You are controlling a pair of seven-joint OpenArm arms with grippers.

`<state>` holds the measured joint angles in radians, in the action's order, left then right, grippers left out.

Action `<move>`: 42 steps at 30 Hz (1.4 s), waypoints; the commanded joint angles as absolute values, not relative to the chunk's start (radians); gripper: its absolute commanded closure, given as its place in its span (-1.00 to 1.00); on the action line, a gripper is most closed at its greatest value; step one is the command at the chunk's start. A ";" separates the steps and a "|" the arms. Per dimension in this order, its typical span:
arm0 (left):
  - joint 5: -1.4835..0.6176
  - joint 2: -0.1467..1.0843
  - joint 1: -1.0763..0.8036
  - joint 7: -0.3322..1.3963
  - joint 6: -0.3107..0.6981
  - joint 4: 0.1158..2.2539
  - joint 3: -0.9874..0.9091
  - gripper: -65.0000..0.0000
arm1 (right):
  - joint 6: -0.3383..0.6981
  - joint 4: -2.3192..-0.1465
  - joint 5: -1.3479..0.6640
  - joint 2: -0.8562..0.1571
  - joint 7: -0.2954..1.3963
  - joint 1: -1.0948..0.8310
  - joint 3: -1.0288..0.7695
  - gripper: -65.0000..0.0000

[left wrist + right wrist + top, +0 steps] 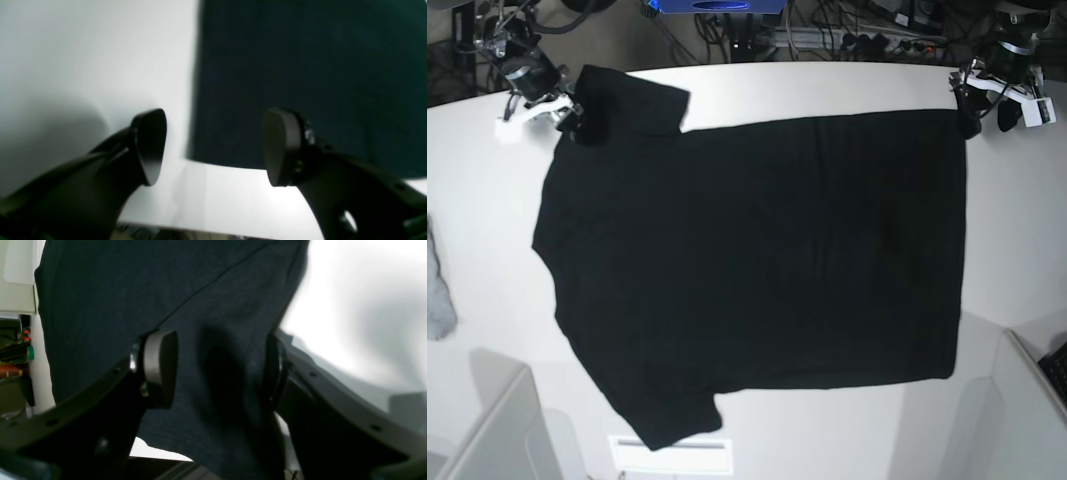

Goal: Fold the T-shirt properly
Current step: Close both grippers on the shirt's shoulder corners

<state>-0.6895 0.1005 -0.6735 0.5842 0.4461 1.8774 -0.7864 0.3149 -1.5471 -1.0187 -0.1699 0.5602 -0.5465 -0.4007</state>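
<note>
The black T-shirt [757,270] lies spread flat across the middle of the white worktop [847,85], the right pincer [217,370] at upper left wide over its sleeve cloth, the left pincer [213,146] at upper right wide and empty beside its corner.

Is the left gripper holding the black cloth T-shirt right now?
No, the left gripper is open above the white table, and the black cloth T-shirt lies untouched beyond its fingertips.

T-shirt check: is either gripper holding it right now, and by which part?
Neither holds the large black cloth T-shirt. The left gripper stands open over its corner at the white table. The right gripper stands open over the sleeve, fingers apart.
</note>
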 commanded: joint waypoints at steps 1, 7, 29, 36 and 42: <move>-0.705 0.104 -0.668 0.593 0.470 1.874 -0.811 -0.32 | 0.272 -1.527 -0.949 -0.168 0.644 -0.567 -0.390 -0.07; -0.704 0.105 -0.607 0.657 0.547 1.735 -0.846 -0.32 | 0.272 -1.527 -0.949 -0.168 0.644 -0.565 -0.390 0.60; -0.705 0.101 -0.487 0.679 0.545 1.552 -0.763 -0.31 | 0.272 -1.527 -0.949 -0.171 0.648 -0.564 -0.395 1.00; -0.705 0.101 -0.463 0.680 0.545 1.489 -0.763 -0.04 | 0.272 -1.527 -0.949 -0.171 0.648 -0.562 -0.398 1.00; -0.705 0.104 -0.458 0.680 0.545 1.484 -0.763 1.00 | 0.272 -1.527 -0.949 -0.171 0.647 -0.561 -0.400 1.00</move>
<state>-0.7280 0.0967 -0.4492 0.6483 0.5537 1.4780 -0.7639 0.3058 -1.5311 -0.9993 -0.1646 0.5999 -0.5465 -0.3973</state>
